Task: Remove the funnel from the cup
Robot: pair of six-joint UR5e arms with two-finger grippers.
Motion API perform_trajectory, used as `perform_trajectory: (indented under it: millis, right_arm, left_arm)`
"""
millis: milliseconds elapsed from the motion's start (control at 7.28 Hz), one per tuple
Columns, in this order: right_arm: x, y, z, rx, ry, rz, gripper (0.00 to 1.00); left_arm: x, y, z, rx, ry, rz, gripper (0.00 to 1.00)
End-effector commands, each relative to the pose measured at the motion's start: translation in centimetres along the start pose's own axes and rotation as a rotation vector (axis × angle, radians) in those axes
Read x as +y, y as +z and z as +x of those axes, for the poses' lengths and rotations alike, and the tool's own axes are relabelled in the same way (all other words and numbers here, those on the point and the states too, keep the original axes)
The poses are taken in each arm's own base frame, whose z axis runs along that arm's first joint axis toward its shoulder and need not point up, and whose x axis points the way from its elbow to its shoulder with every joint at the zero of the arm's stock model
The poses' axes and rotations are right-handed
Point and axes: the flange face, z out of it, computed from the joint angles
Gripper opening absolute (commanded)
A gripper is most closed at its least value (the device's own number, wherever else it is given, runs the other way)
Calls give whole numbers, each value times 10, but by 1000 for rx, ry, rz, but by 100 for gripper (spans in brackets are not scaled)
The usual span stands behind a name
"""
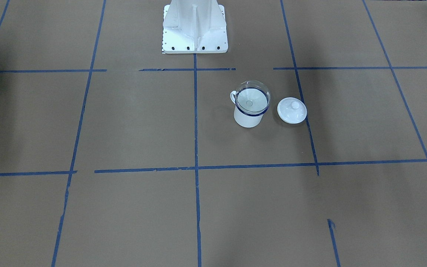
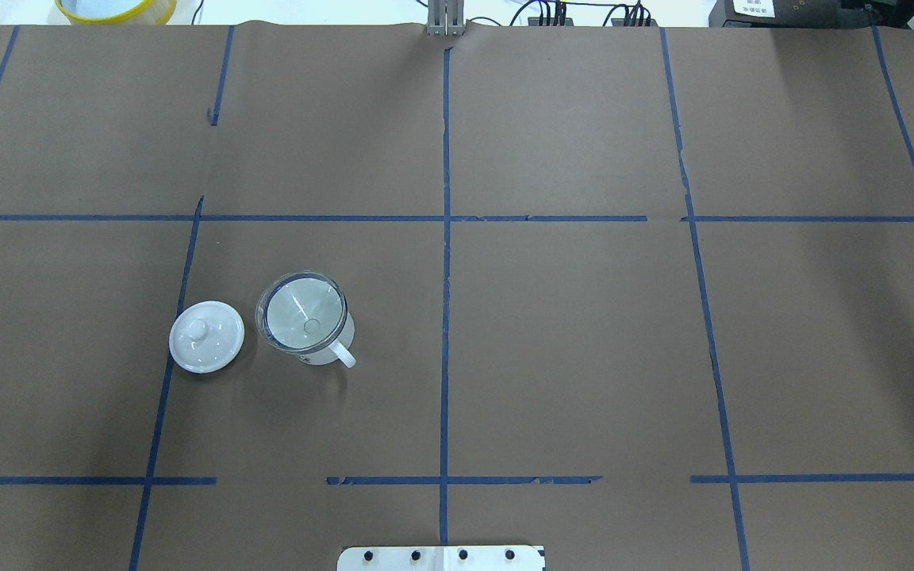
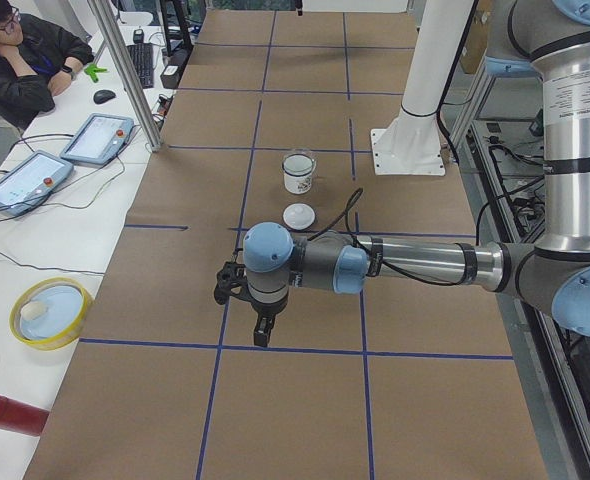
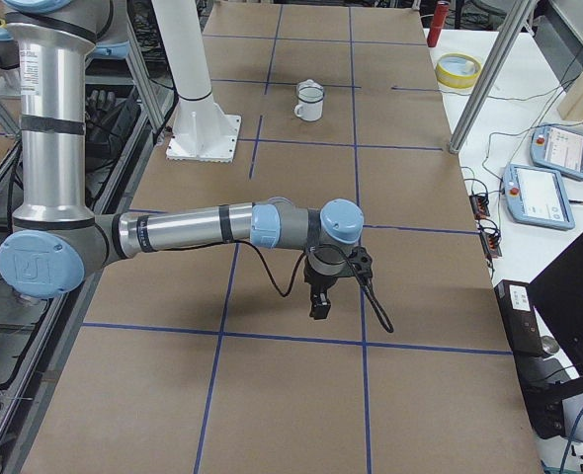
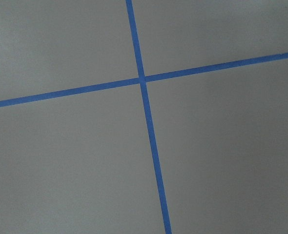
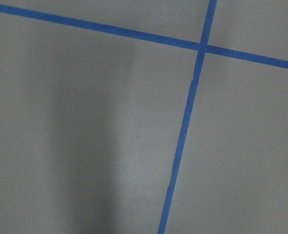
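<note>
The funnel (image 2: pixel 304 312) sits in the cup (image 1: pixel 248 119), its clear cone about as wide as the blue rim. A pinch placed too low or too wide could catch the rim as well and lift or tip the cup. Smooth, thin plastic may also slip out of a light grip.

In the overhead view the lid (image 2: pixel 206 336) lies just beside the cup at its 9 o'clock, apart from it, so a descent from that side risks knocking it. The handle juts toward 4 o'clock.

The funnel's mouth faces up and its spout points down into the cup – its long axis is vertical.

On the bench (image 2: pixel 584 357) the cup stands at about 8 o'clock from centre.

The left hand (image 3: pixel 261 333) and right hand (image 4: pixel 318 306) hang well apart from the cup. Whether either is spread or pressed together, I cannot tell.
</note>
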Motion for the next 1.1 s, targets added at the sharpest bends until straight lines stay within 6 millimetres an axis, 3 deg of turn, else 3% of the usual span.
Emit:
perform_trajectory:
  millis: [0,275,550,687,962]
  right_arm:
    - [0,0,0,0,1,0,100]
    - [0,0,0,0,1,0,100]
    - [0,0,0,0,1,0,100]
    - [0,0,0,0,-1,0,100]
    - [0,0,0,0,-1,0,100]
  left_arm:
    - [1,1,-1,0,-3,-3,100]
    - [-1,0,0,-9,2,-1,100]
    - [-23,-23,22,-12,47,54,100]
    - [-38,-28,23,-15,58,67,100]
    - [-27,-41,19,-5,58,107,100]
